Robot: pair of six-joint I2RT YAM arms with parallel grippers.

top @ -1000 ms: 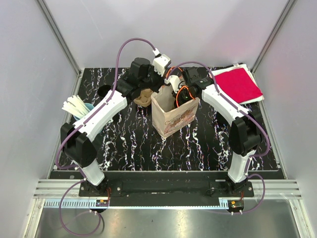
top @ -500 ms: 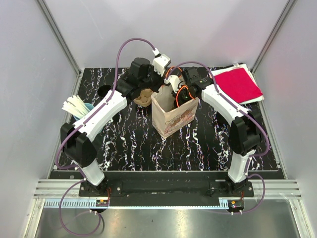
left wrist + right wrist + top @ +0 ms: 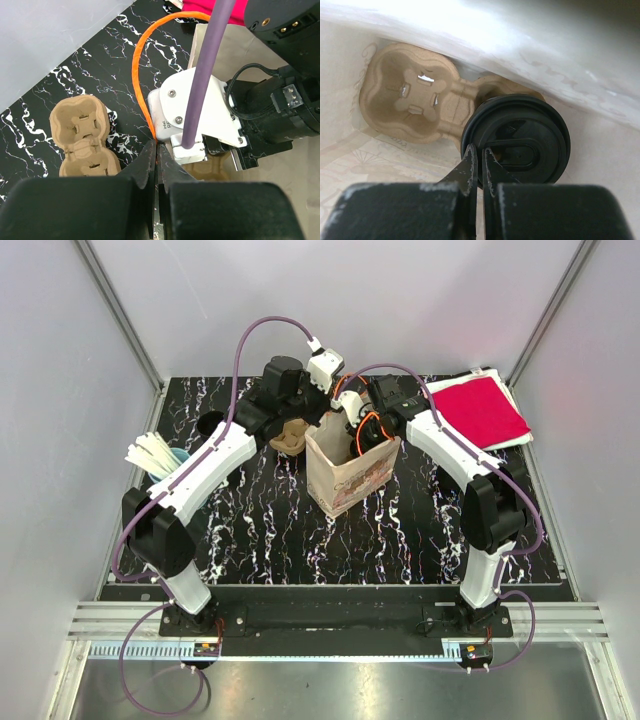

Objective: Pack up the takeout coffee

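Observation:
A printed paper bag [image 3: 350,475] stands open at the table's middle. My left gripper [image 3: 314,426] is shut on the bag's left rim [image 3: 196,45]; in the left wrist view its jaws [image 3: 156,150] pinch that edge. My right gripper [image 3: 356,436] reaches down inside the bag. In the right wrist view it [image 3: 481,152] is shut on the rim of the black lid of a coffee cup [image 3: 520,142]. The cup sits in one slot of a brown pulp carrier [image 3: 410,102] on the bag's floor. The carrier's other slot is empty.
A second pulp carrier [image 3: 290,435] lies on the table just left of the bag, also in the left wrist view [image 3: 82,137]. A red cloth [image 3: 480,408] on white paper is at the back right. A blue cup of white sticks [image 3: 160,455] and a black round object [image 3: 210,423] are at the left.
The right wrist has shifted slightly left over the bag's mouth. The left arm and the bag have not visibly moved.

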